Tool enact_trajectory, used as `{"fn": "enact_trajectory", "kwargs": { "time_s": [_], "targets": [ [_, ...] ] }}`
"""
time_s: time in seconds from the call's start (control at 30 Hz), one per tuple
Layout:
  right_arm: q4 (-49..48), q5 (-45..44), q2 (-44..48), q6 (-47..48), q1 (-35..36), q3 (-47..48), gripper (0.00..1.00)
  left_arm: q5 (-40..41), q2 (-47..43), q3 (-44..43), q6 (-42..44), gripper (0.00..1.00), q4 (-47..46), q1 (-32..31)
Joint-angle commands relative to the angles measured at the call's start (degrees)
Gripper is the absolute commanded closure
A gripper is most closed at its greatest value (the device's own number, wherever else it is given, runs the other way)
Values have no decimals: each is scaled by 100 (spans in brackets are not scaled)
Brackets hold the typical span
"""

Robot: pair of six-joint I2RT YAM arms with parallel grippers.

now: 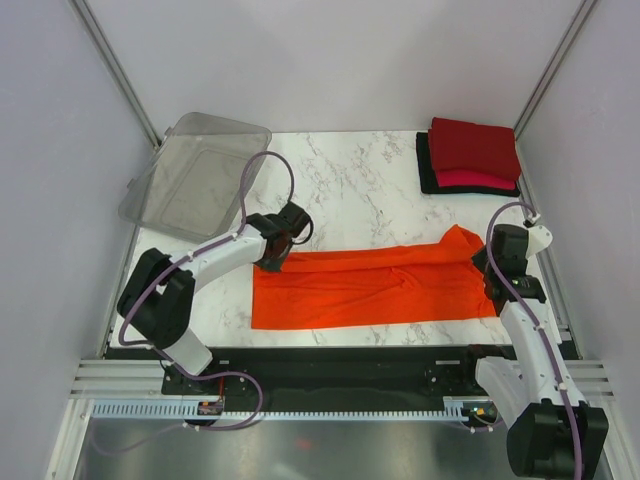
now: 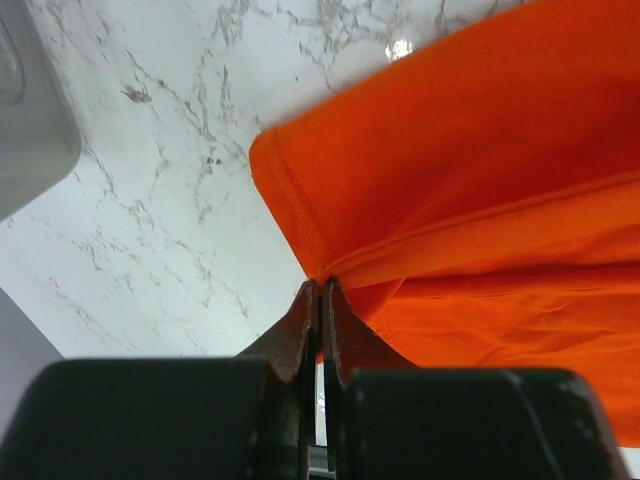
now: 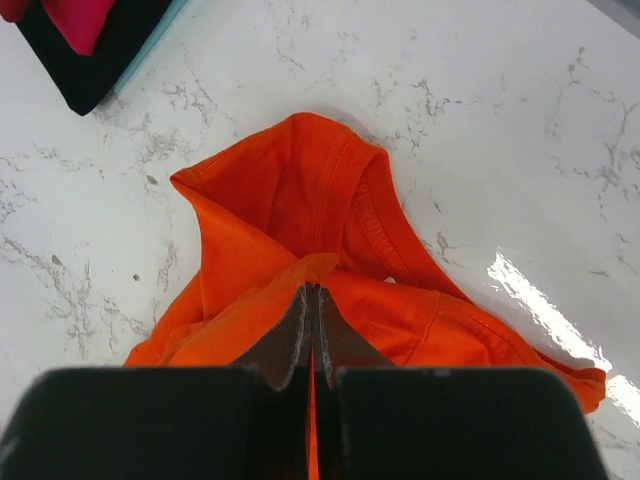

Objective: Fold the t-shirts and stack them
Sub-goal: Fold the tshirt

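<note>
White marble-patterned table [image 1: 350,190] stretched between pale grey walls [image 1: 330,60]. Across the lower middle of the overhead frame lay the orange t-shirt [image 1: 370,290], doubled into a long band running left to right, with creases along its middle and its right end bunched into a peak. The left gripper [image 1: 272,262] sat at the band's upper left corner, its jaws pinched together on the stitched hem. At the right end, the right gripper [image 1: 497,285] had its jaws pressed together on gathered orange fabric just below the ribbed collar.

Farther back, in the upper right, a folded stack rested on the table: a dark red shirt [image 1: 475,148] on top, a pinkish-red shirt [image 1: 475,180] showing beneath it, then a black shirt, and a light blue one at the bottom. In the upper left, a clear plastic bin [image 1: 195,175] sat at the far corner, well apart from the orange cloth.
</note>
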State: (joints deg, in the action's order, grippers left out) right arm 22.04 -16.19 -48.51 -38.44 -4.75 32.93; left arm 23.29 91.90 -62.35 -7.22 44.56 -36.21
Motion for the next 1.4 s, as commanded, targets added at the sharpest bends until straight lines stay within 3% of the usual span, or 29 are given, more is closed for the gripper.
{"fn": "enact_trajectory", "kwargs": {
  "time_s": [0.0, 0.1, 0.27, 0.37, 0.57, 0.73, 0.9, 1.17, 1.37],
  "targets": [
    [98, -297, 131, -427, -34, -67, 100, 553, 65, 161, -525, 98, 273, -53],
    [195, -359, 123, -551, -61, -146, 100, 633, -5, 232, -649, 95, 334, -79],
    [309, -315, 79, -797, -78, -199, 100, 660, -163, 258, -771, 74, 492, -150],
    [467, -368, 96, -902, -78, -146, 93, 729, -268, 188, -955, 61, 685, -176],
    [784, -657, 149, -903, -78, 82, 73, 704, -497, -145, -1447, 57, 1116, -176],
    [680, -501, 140, -561, -70, 442, 69, 160, -585, -445, -1650, 55, 1143, -45],
    [231, 726, -272, 19, -78, 750, 69, -377, -638, -621, -1712, 54, 1082, 332],
    [195, 1916, -2179, 977, -78, 1540, 64, -1341, -304, -270, -1686, 50, 635, 1079],
    [257, 1988, -3216, 1435, -78, 2173, 57, -1626, -59, -383, -1572, 45, 317, 1414]
  ]
}}
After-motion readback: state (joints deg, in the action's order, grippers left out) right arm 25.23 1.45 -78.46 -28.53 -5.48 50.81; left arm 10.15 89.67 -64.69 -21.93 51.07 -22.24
